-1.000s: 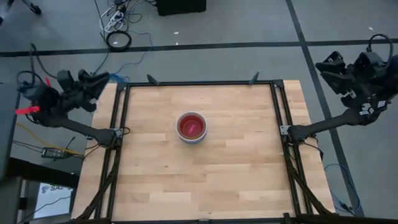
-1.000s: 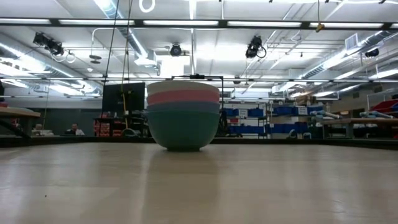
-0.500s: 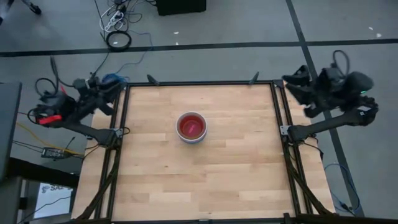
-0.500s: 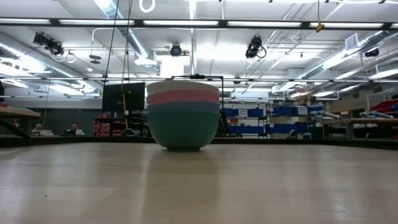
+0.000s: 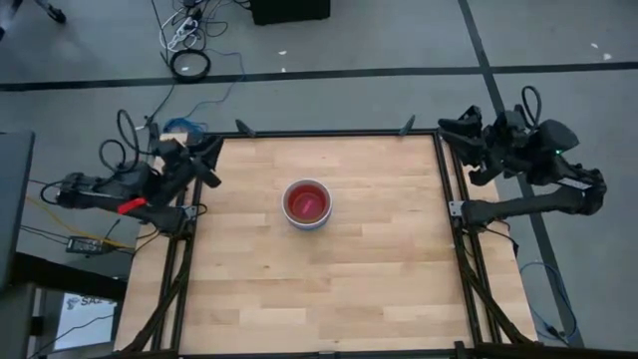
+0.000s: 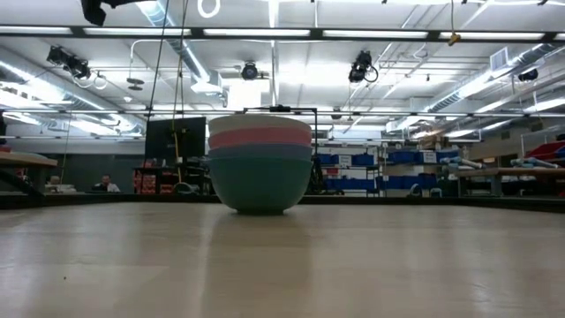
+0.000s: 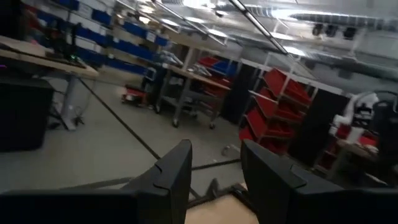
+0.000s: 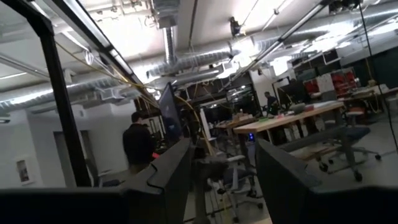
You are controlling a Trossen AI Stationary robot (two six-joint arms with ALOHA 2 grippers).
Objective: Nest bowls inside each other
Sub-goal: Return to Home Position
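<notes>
The bowls stand nested in one stack (image 5: 307, 203) in the middle of the wooden table. From above I see the white rim (image 5: 290, 215) and a red bowl (image 5: 308, 202) inside. From the side the teal bowl (image 6: 260, 190) rests on the table with blue (image 6: 260, 152), pink (image 6: 260, 137) and white (image 6: 260, 120) rims above it. My left gripper (image 5: 204, 160) hovers over the table's far left corner, open (image 7: 217, 177), holding nothing. My right gripper (image 5: 454, 135) hovers at the far right corner, open (image 8: 224, 177), also holding nothing.
Black frame rails (image 5: 189, 249) run along the table's left and right edges, with clamps (image 5: 242, 128) on the far edge. Bare wood lies all around the stack. A dark arm part (image 6: 101, 9) shows high up in the low view. A person (image 8: 140, 146) stands in the room beyond.
Both arms have swung in from outside the table and come down. My left gripper has gone toward the table's right and near side, as far as the far left corner. My right gripper has gone toward the left, as far as the far right corner. The bowl stack has kept still.
</notes>
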